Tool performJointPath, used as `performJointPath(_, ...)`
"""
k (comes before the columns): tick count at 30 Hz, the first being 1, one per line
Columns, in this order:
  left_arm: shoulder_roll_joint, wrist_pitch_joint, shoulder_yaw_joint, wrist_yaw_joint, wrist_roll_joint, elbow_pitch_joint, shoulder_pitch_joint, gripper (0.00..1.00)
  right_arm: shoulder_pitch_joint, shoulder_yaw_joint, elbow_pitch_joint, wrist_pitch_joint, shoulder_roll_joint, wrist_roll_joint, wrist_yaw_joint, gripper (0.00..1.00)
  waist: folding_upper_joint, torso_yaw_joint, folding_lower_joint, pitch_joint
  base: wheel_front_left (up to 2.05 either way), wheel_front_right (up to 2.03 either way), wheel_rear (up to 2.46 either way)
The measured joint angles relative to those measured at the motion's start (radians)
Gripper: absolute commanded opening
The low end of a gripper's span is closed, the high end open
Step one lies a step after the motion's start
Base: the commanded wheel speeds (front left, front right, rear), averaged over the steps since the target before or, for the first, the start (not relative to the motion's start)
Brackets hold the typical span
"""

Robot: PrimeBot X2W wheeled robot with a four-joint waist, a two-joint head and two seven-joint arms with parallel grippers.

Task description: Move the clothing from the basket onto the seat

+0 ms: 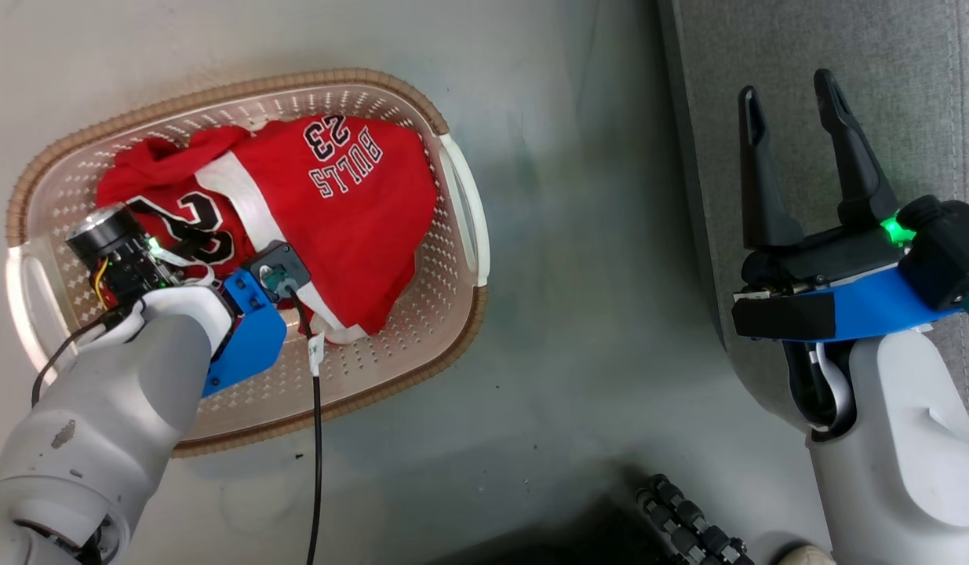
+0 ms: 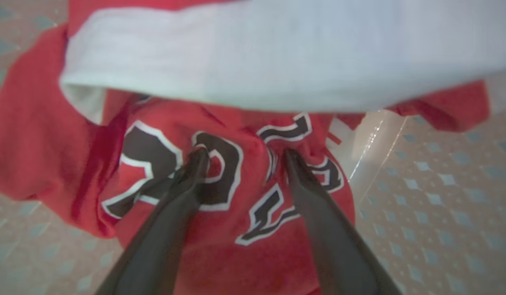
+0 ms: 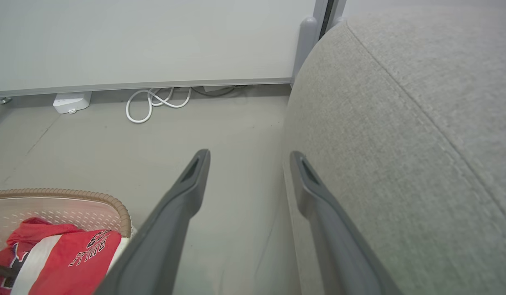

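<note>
**A:** Red cloth was our worry. The clothing (image 1: pixel 335 196) lay heaped inside the basket (image 1: pixel 217 98). Our left gripper (image 2: pixel 244 164) stood down in that heap, fingers spread, tips pressing the black number (image 2: pixel 226 186), clamped on nothing.

**B:** What did we think could fail?

**A:** We judged that a pinch there might take one thin layer and slip. It might also lift both garments tangled, with one dropping outside the basket. The white band (image 2: pixel 277 53) lay folded just past the tips and could have been dragged along. The black cable (image 1: pixel 318 439) from our left arm (image 1: pixel 100 424) crossed the basket's near rim, and we feared it catching there.

**B:** And right of the basket?

**A:** Bare floor (image 1: pixel 594 314), with nothing blocking. Well to the right of the basket rose the seat (image 1: pixel 916 47). Our right gripper (image 1: pixel 788 89) was at its edge, fingers apart and empty. We judged trailing cloth might snag on that edge. Beyond the basket, by the wall (image 3: pixel 154 41), lay a white cord (image 3: pixel 154 102), well clear.
</note>
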Motion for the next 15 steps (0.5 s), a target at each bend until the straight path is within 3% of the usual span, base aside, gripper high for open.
performJointPath(3,0.000,0.041,-0.010,0.000,-0.011,0.000,-0.009,1.00,-0.002,-0.001,-0.003,0.000,0.000,0.002,0.000,1.00,0.0000,-0.005,0.0000,0.016,0.00,0.00,0.00)
performJointPath(4,-0.001,0.053,-0.015,0.000,-0.013,0.001,-0.010,0.56,-0.002,-0.002,-0.004,0.000,0.000,0.003,0.000,1.00,0.0000,-0.006,0.0000,0.018,0.00,0.00,0.00)
performJointPath(5,-0.004,0.062,-0.017,0.000,-0.015,0.001,-0.010,0.22,-0.002,-0.003,-0.005,0.000,0.000,0.003,0.000,1.00,0.0000,-0.006,-0.0001,0.020,0.00,0.00,0.00)
performJointPath(6,-0.007,0.074,-0.019,0.000,-0.016,0.001,-0.010,0.00,-0.003,-0.003,-0.006,0.000,0.000,0.003,0.000,1.00,0.0000,-0.006,-0.0001,0.021,0.00,0.00,0.00)
performJointPath(15,-0.061,0.126,-0.031,0.001,-0.049,0.002,-0.009,0.00,-0.004,-0.014,-0.005,0.000,0.001,-0.001,0.000,1.00,0.0001,0.004,-0.0001,0.007,0.00,0.00,0.00)
